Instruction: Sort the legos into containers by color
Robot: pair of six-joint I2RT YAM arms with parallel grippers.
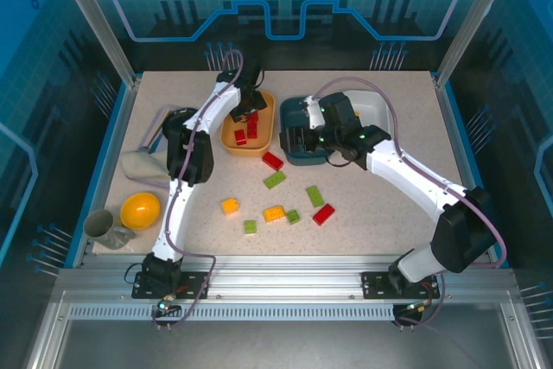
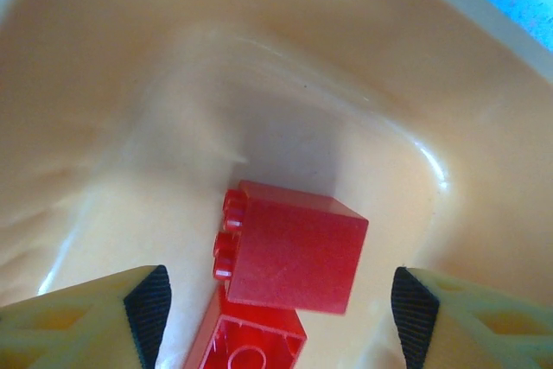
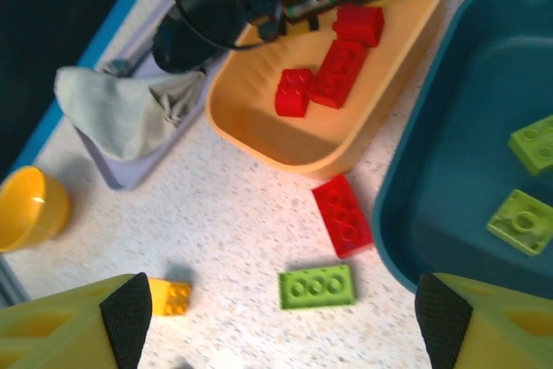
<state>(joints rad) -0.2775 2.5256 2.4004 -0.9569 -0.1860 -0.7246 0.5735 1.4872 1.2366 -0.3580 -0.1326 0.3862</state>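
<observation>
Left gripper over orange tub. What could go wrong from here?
The open left gripper hangs over a tipped red brick in the orange tub; closing here might grab it. The loose red brick lies close between the tubs; the right gripper may bump the teal tub picking it.

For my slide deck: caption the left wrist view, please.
Open left gripper above two red legos lying in the orange tub.

Left arm (image 1: 179, 205), right arm (image 1: 415, 174), jaws apart.
</observation>
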